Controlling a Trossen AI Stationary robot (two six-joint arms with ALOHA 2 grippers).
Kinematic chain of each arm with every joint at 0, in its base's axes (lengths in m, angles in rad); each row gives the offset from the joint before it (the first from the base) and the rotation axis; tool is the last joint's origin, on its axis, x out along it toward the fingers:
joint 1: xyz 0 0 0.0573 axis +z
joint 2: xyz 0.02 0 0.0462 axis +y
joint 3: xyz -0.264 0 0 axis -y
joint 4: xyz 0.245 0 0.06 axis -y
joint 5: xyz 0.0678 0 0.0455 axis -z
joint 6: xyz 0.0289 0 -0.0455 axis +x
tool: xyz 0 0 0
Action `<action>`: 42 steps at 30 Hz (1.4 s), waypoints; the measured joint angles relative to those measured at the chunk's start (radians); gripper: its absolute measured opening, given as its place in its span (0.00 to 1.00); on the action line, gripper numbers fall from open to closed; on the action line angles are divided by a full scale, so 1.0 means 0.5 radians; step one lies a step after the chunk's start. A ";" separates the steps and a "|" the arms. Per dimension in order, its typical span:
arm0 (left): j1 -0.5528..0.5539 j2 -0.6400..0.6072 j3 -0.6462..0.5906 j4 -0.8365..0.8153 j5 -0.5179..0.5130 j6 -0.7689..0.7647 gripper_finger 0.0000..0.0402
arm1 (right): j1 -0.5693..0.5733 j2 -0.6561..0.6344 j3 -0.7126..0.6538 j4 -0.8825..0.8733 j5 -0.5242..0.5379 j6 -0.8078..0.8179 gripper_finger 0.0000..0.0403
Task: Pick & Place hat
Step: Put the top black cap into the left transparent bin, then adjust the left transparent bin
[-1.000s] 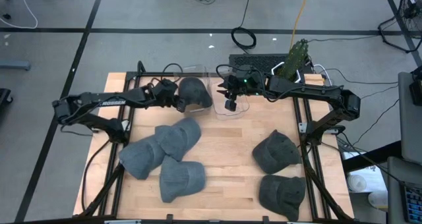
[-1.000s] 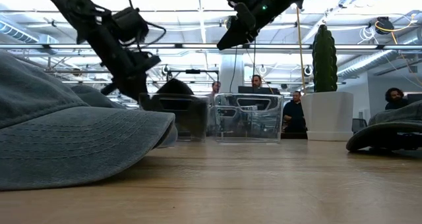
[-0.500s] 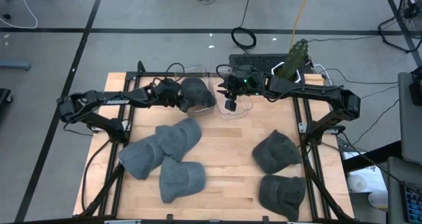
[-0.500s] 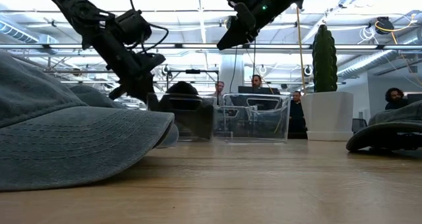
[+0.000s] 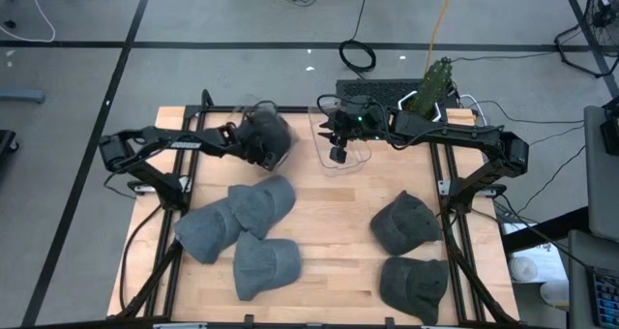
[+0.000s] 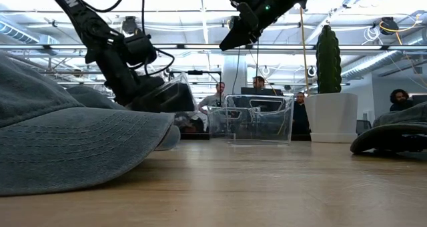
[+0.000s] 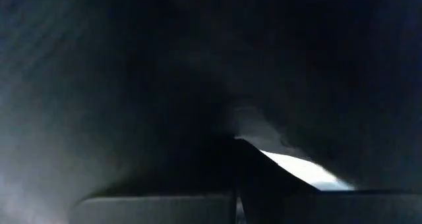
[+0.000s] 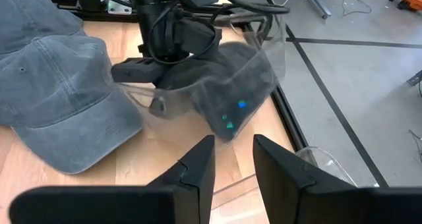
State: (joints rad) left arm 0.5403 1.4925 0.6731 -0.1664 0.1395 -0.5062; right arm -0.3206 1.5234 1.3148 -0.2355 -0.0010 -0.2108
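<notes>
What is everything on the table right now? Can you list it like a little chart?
left gripper: shut on the clear box, at the table's far side
clear box: tilted, a dark hat inside it
dark hat: in the clear box
right gripper: fingers apart, holding nothing, hanging above a second clear container
second clear container: standing on the table, beside the tilted box
loose hats: three grey ones on the left, two dark ones on the right
cactus: in a white pot, far right
</notes>
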 joint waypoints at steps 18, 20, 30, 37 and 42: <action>-0.040 -0.378 0.111 -0.098 -0.046 0.181 0.00 | 0.000 0.000 0.000 -0.002 0.000 -0.001 0.23; -0.044 -0.450 0.110 -0.128 -0.119 0.227 0.00 | 0.000 0.000 0.000 -0.009 0.000 0.000 0.23; 0.127 -0.703 0.112 -0.711 -1.050 -0.027 0.00 | 0.000 0.000 0.000 -0.057 0.000 0.000 0.23; 0.312 -0.555 0.043 -0.617 -0.977 -0.131 0.00 | 0.000 0.000 0.000 -0.055 0.000 0.000 0.23; 0.415 -0.407 0.039 -0.280 -0.907 0.039 0.00 | 0.000 0.000 0.000 -0.049 0.000 -0.005 0.23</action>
State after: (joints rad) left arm 0.7480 1.2889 0.6926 -0.3063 -0.3141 -0.4866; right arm -0.3208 1.5234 1.3148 -0.2601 -0.0010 -0.2131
